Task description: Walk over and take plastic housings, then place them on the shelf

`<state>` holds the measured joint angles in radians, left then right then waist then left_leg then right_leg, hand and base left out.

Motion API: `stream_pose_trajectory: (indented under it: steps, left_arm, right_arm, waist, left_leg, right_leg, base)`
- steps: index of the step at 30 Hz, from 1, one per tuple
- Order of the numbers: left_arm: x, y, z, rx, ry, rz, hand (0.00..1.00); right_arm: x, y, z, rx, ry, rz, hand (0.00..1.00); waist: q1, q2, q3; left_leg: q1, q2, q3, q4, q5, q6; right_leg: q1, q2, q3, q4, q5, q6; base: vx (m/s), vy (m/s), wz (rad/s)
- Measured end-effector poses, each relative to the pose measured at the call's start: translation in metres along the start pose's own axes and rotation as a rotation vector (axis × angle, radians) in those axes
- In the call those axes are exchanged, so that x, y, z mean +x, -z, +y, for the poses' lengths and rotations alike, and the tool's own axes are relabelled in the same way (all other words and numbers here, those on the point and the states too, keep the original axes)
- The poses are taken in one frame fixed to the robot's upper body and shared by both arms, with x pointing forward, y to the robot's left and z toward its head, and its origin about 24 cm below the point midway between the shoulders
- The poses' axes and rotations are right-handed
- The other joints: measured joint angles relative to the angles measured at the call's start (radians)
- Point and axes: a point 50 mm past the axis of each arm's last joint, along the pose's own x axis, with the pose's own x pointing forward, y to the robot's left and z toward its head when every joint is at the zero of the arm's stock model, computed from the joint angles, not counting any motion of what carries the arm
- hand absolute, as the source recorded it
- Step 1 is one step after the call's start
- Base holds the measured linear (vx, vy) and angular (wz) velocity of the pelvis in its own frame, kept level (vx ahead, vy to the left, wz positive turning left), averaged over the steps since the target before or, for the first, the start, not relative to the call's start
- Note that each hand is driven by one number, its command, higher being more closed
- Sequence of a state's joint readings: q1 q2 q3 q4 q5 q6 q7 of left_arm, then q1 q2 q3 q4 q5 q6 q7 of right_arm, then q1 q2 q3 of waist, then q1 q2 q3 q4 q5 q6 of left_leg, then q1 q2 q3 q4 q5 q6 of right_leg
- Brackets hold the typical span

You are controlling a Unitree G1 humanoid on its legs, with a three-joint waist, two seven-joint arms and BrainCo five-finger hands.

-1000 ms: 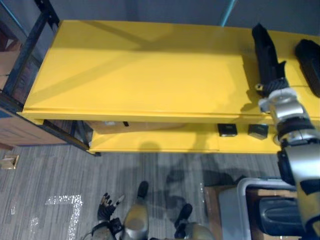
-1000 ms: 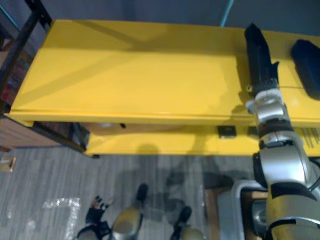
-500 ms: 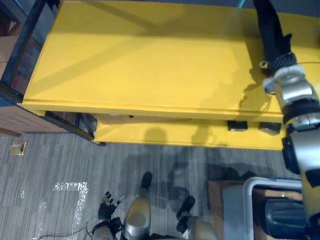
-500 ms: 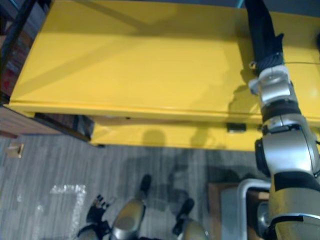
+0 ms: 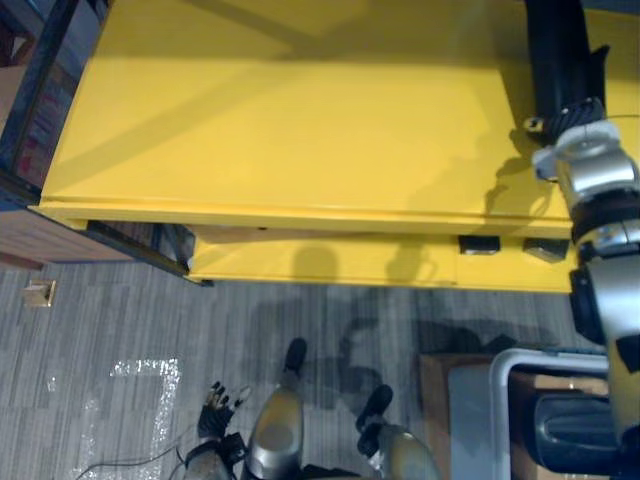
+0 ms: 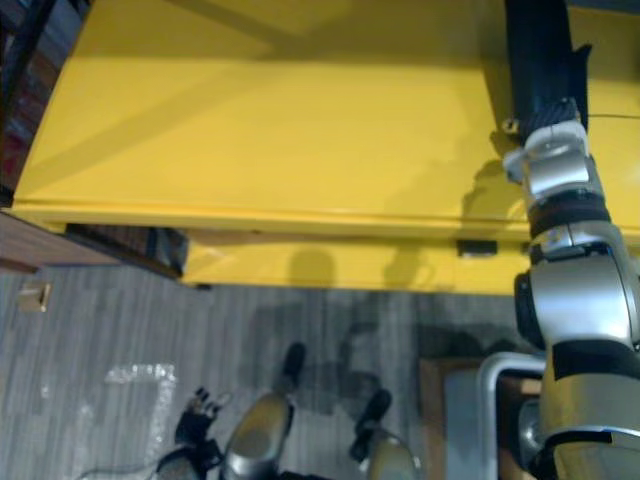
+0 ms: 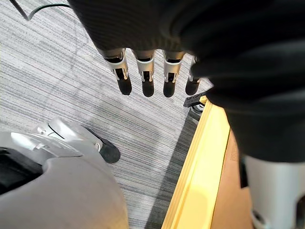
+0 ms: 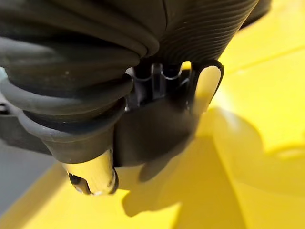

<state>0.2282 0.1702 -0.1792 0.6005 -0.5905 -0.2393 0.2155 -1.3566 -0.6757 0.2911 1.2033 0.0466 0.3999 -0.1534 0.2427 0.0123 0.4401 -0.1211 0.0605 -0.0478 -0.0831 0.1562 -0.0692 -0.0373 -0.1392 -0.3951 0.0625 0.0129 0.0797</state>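
Reaches deeper over the flat yellow shelf top than a second ago, with the right hand closed on the long black plastic housing jutting beyond its fingers and the left hand straight-fingered, empty, so probably nearing set-down.

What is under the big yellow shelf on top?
A lower yellow shelf pokes out below the top shelf, with two small black blocks near its right end. The top shelf covers the rest of it, so anything farther back is hidden.
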Motion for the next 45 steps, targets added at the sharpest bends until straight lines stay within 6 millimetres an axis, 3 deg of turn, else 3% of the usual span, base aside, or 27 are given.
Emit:
stream_pose_trajectory:
  steps: [25, 34, 38, 41, 45]
  left_arm:
    - [0.001, -0.001, -0.001, 0.000, 0.003, -0.003, 0.00]
    - [0.001, 0.000, 0.001, 0.008, -0.002, -0.002, 0.00]
    - [0.001, 0.000, 0.002, 0.013, -0.004, -0.008, 0.00]
    - [0.001, 0.001, 0.005, 0.023, -0.010, -0.007, 0.00]
    - [0.001, 0.002, 0.014, 0.046, -0.030, 0.003, 0.00]
  right_arm:
    - [-0.002, -0.010, 0.013, 0.203, -0.056, -0.085, 0.00]
    - [-0.005, -0.026, 0.005, -0.018, 0.074, -0.290, 0.00]
    - [-0.015, -0.050, -0.009, -0.143, 0.232, -0.495, 0.00]
    - [-0.025, -0.065, -0.017, -0.178, 0.312, -0.618, 0.00]
    - [-0.035, -0.074, -0.010, -0.248, 0.323, -0.730, 0.00]
  waist:
    - [0.003, -0.001, 0.000]
    - [-0.014, -0.005, -0.003]
    - [-0.014, -0.009, -0.006]
    - [-0.017, -0.022, -0.015]
    - [-0.027, -0.053, -0.045]
  left_leg:
    - [0.020, 0.014, 0.026, 0.000, 0.000, 0.000]
    - [0.020, 0.015, 0.008, 0.000, 0.001, -0.002]
    - [0.028, 0.017, 0.006, 0.000, 0.001, -0.002]
    - [0.026, 0.019, 0.012, 0.000, 0.001, -0.003]
    - [0.026, 0.019, 0.032, -0.004, -0.001, -0.003]
  right_leg:
    - [0.004, 0.012, 0.025, -0.002, 0.008, -0.003]
    - [0.024, 0.019, 0.011, -0.025, 0.020, -0.001]
    - [0.041, 0.023, 0.009, -0.040, 0.026, -0.002]
    - [0.042, 0.027, 0.014, -0.054, 0.035, -0.004]
    - [0.043, 0.031, 0.030, -0.083, 0.051, -0.005]
  base:
    - [0.00, -0.001, -0.03]
    - [0.01, -0.004, 0.05]
    - [0.00, -0.005, 0.01]
    - [-0.01, 0.001, -0.06]
    - [-0.01, 0.007, -0.13]
